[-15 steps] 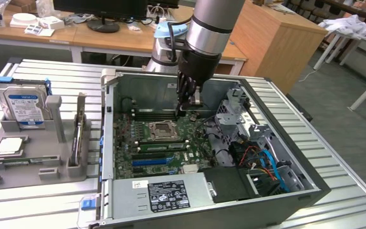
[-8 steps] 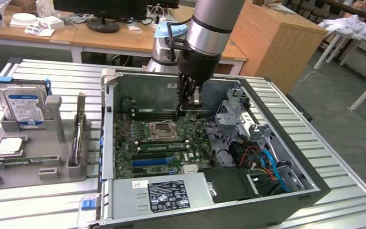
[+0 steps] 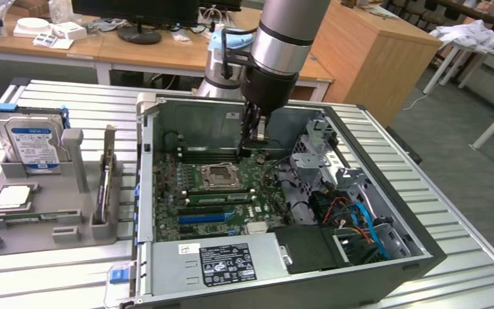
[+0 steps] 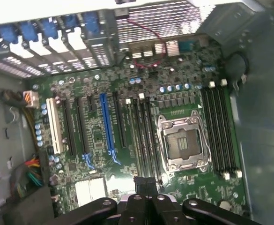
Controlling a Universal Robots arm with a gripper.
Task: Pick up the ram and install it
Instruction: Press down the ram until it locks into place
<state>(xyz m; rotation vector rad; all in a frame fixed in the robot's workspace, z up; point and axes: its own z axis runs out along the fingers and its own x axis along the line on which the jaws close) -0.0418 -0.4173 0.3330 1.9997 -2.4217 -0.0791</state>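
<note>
My gripper (image 3: 252, 149) hangs inside the open computer case, above the motherboard (image 3: 216, 193) and near the black memory slots (image 3: 210, 154) by the CPU socket (image 3: 221, 174). In the wrist view the gripper (image 4: 144, 185) is shut, fingertips together, with nothing green between them. It sits over one end of the slots (image 4: 144, 140) beside the socket (image 4: 181, 143). A long thin board that I take for the ram (image 3: 105, 177) stands on edge in the grey holder (image 3: 49, 212) at the exterior view's left, well apart from the gripper.
The holder also carries an upright hard drive (image 3: 30, 143) with a blue label and a square silver CPU chip (image 3: 13, 196). Case walls (image 3: 148, 167), a drive cage (image 3: 320, 154), cables (image 3: 359, 219) and the power supply (image 3: 221, 261) hem in the motherboard.
</note>
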